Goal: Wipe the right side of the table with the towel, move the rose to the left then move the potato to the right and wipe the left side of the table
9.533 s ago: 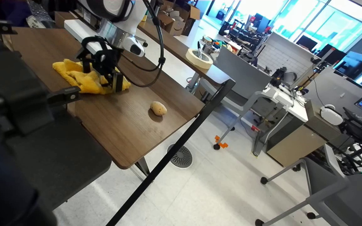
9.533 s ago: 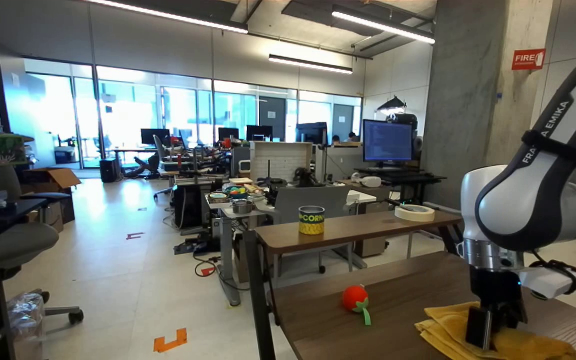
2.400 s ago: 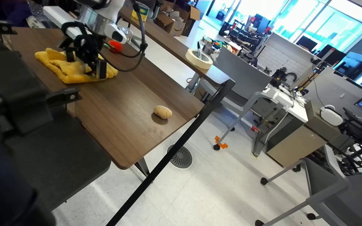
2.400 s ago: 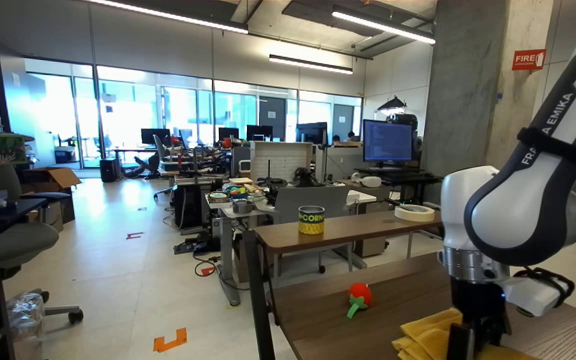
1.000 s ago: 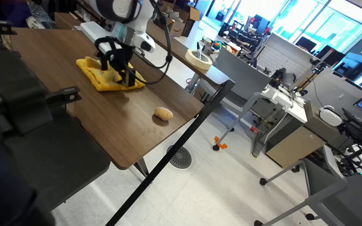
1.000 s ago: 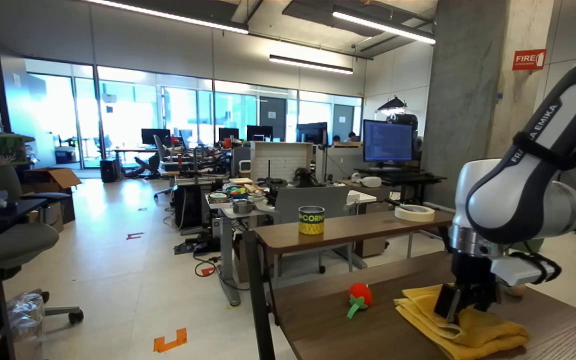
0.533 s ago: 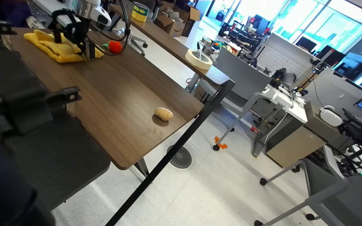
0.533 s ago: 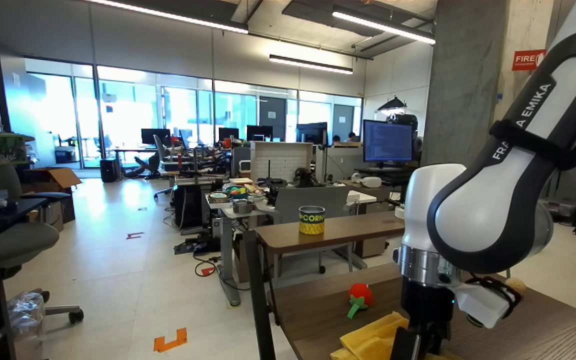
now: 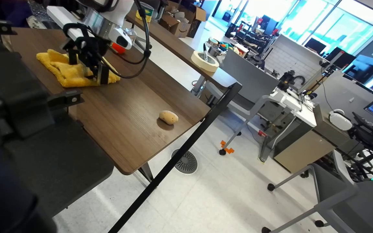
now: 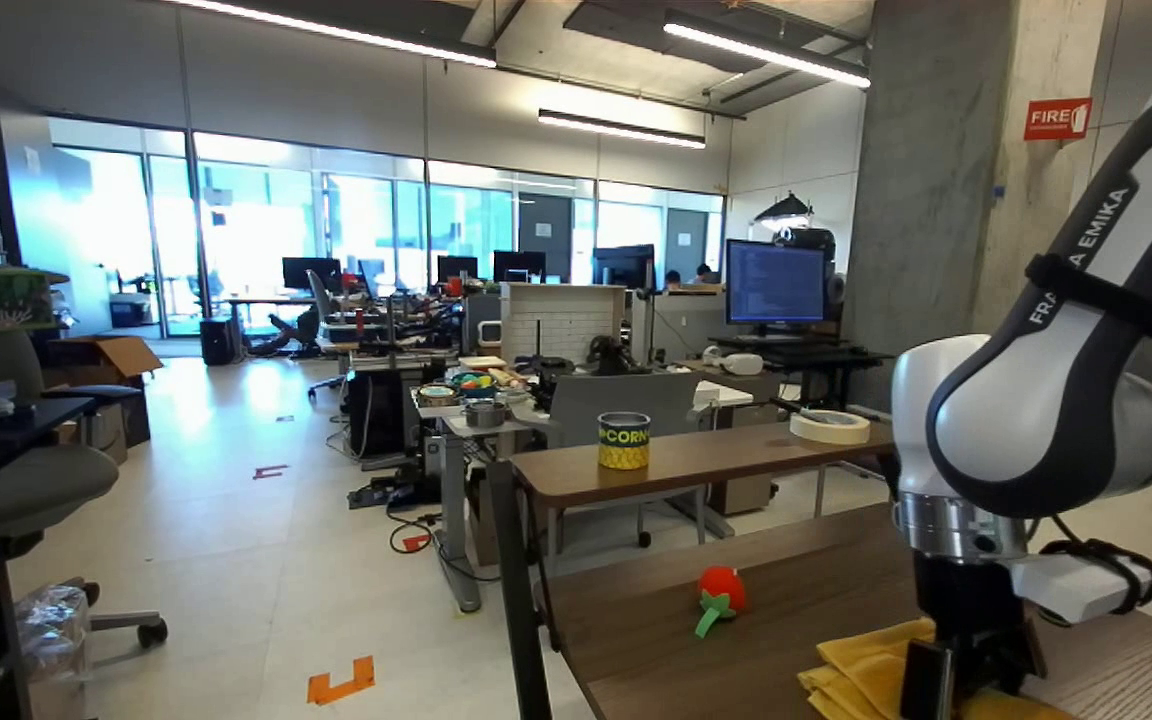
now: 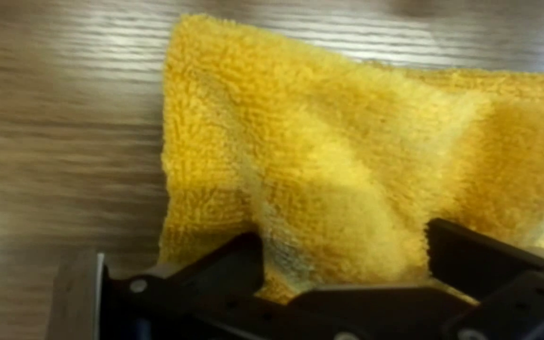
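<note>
Brown table [image 9: 118,129]: left-side wiping is probably the current step; the right-side wipe is unverifiable. Yellow towel [image 11: 310,141]: lies folded on the table, under the gripper [image 11: 344,243], whose parted jaws press it without grasping. Potato [image 9: 168,117] and rose [image 10: 721,588]: rest toward opposite ends; transfers presumably complete, only wiping outstanding.

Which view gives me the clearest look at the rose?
Use an exterior view where the rose lies whole and unblocked, green stem included. In an exterior view with the arm in front, only part of the red bloom shows. The wrist view shows none of it.
</note>
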Motion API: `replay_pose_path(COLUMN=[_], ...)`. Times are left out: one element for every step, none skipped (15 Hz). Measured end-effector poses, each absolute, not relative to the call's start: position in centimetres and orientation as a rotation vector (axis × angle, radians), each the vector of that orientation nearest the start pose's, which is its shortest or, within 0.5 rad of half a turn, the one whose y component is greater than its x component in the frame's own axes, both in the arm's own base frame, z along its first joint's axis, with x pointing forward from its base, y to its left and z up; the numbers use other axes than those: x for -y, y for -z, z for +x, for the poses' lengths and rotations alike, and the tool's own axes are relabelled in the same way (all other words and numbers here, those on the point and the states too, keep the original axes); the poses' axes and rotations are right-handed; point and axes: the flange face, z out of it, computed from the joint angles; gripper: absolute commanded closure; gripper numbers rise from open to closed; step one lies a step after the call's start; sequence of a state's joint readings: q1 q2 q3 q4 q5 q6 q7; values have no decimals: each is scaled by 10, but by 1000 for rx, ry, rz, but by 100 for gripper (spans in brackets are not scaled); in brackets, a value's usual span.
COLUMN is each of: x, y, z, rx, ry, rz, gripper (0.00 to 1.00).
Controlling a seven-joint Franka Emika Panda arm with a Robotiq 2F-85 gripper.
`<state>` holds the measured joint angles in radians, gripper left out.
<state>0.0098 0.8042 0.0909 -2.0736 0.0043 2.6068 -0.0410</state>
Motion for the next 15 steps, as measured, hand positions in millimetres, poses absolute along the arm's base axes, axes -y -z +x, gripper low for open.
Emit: replay_pose_path(x=[-38, -22, -9, -2, 1, 0, -4, -11, -20, -28, -37, -44, -50, -56, -61], y=[-18, -18, -19, -21, -24, -29, -37, -48, -62, -76, -91, -106, -120, -133, -147], z=[516, 515, 514, 515, 515, 516, 516, 513, 508, 501, 493, 483, 472, 460, 446], rx=[113, 69, 37, 23, 25, 41, 70, 111, 154, 198, 240, 281, 317, 349, 380], ry=[-430, -437, -434, -424, -401, -360, -296, -218, -140, -67, 8, 86, 162, 242, 325], rz=[-3064, -3075, -3079, -3079, -3079, -3081, -3086, -3090, -3091, -3091, -3088, -3084, -3076, -3065, -3049], gripper=[0, 0, 0, 0, 0, 0, 0, 0, 0, 0, 0, 0, 0, 0, 0])
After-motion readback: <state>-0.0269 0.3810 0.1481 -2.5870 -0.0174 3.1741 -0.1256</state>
